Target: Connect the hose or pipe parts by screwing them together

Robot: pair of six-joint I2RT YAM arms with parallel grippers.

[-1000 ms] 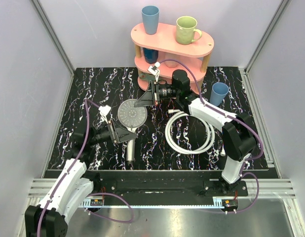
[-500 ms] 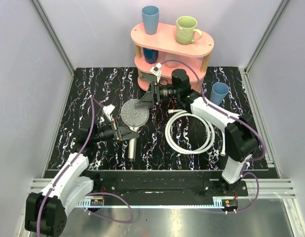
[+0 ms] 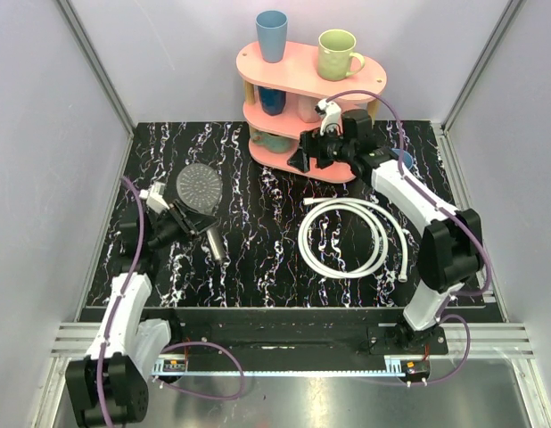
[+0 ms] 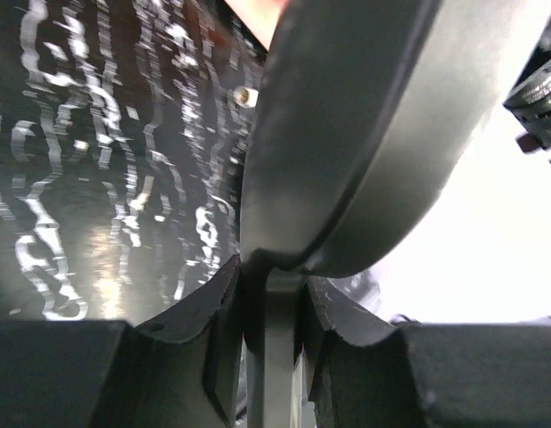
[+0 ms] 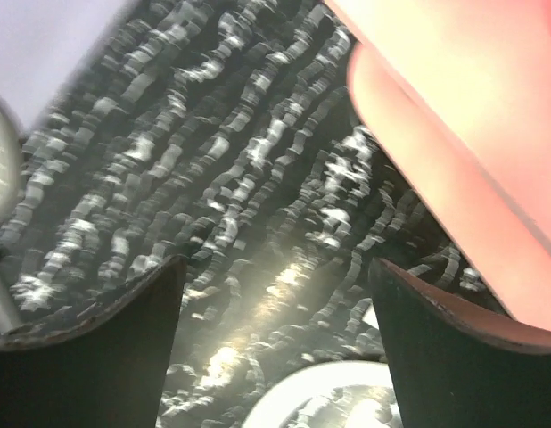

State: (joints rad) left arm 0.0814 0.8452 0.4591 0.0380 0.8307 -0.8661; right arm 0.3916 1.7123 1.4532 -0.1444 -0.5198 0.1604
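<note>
Pickup seems underway: left pincer clenched on the shower head near the left edge of the surface, right pincer released by the far edge, likely needing the white hose coiled right of centre.

Left pincer clamped the shower head and dragged it left; right pincer withdrew.

Pink shelf just beside right pincer
</note>
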